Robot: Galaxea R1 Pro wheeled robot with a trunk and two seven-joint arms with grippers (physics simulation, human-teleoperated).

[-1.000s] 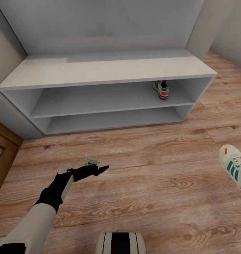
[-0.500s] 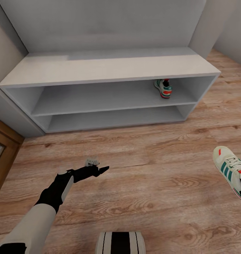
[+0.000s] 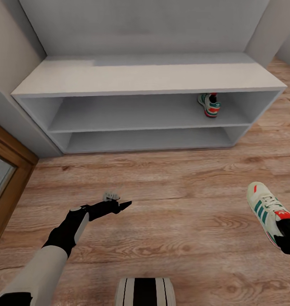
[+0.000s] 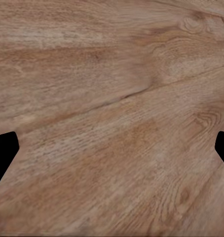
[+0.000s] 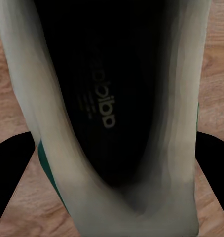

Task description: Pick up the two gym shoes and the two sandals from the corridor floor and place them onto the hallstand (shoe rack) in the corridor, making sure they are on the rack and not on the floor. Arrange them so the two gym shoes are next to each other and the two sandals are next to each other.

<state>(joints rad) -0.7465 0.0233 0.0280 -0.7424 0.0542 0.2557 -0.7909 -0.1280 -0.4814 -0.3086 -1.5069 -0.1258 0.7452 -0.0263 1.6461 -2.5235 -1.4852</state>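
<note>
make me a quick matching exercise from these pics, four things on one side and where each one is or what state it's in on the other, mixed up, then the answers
Things:
1. gym shoe on the rack
2. second gym shoe
3. left gripper
4. hallstand bench top

Places or states:
A. bare, nothing on it
B. held at the heel end by the right gripper, above the corridor floor
C. open, with nothing in it, over the wood planks
D. on the upper open shelf, toward the right end

Pairs: 1-D, 2-B, 3-C, 4-A

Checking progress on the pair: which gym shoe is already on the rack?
The gym shoe at the right end of the hallstand's upper shelf; the other gym shoe is at the right gripper.
</note>
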